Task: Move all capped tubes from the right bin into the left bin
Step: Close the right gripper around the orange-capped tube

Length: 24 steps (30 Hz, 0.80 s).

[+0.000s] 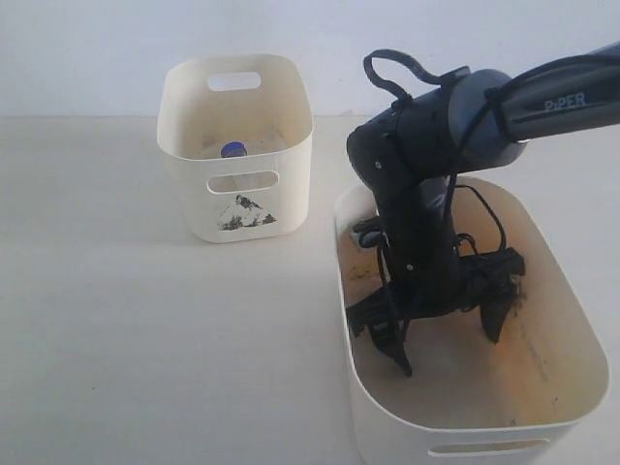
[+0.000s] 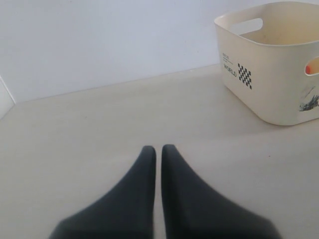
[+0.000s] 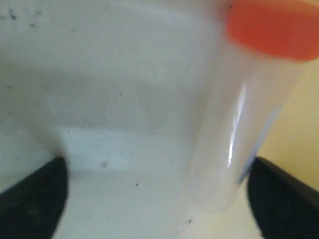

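Note:
The right bin (image 1: 572, 329) is wide and cream, and my right gripper (image 1: 446, 334) hangs inside it, open, close to the floor. In the right wrist view a clear tube (image 3: 234, 129) with an orange-red cap (image 3: 271, 27) stands between the spread fingers of that gripper (image 3: 157, 199), close to one finger (image 3: 284, 199); nothing is gripped. The left bin (image 1: 194, 208), with its mountain picture, holds a tube with a blue cap (image 1: 232, 149). My left gripper (image 2: 158, 152) is shut and empty above the table, with the left bin (image 2: 269, 84) ahead of it. An orange patch (image 2: 312, 66) shows through its handle cutout.
The right arm (image 1: 417, 194) and its cables cover much of the right bin's inside. A small pale part of the gripper's wrist peeks out behind the arm by the bin's far wall. Pale tabletop (image 1: 126, 329) spreads between and in front of the bins.

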Available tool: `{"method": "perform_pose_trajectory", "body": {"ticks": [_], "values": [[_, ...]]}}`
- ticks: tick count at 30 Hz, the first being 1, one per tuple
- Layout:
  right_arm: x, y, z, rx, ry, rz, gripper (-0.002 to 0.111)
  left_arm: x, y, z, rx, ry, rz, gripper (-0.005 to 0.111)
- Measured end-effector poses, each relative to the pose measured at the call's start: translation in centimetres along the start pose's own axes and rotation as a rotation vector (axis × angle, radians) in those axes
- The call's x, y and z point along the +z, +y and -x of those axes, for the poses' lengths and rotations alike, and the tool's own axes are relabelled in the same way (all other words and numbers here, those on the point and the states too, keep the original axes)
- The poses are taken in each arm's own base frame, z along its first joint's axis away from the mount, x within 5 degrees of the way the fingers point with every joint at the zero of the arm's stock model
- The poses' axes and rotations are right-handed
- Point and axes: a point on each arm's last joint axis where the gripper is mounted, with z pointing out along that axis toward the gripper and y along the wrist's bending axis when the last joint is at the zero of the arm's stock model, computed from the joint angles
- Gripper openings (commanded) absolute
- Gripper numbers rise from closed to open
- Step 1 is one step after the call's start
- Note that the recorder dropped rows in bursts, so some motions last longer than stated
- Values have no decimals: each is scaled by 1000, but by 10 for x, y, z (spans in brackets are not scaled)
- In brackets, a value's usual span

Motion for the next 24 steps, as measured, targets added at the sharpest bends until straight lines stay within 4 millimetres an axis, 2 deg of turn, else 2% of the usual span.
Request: {"method": "perform_pose_trajectory", "body": {"ticks": [2,4,5,24], "values": [[4,3,-1,1,33,11,34,0,0,0,0,0,0,4],[9,3,-2,0,71,0,4,0,0,0,0,0,0,4],[10,3,-3,0,88,-5,1,0,0,0,0,0,0,4],[14,3,-7,-126,152,-32,1,0,0,0,0,0,0,4]]}}
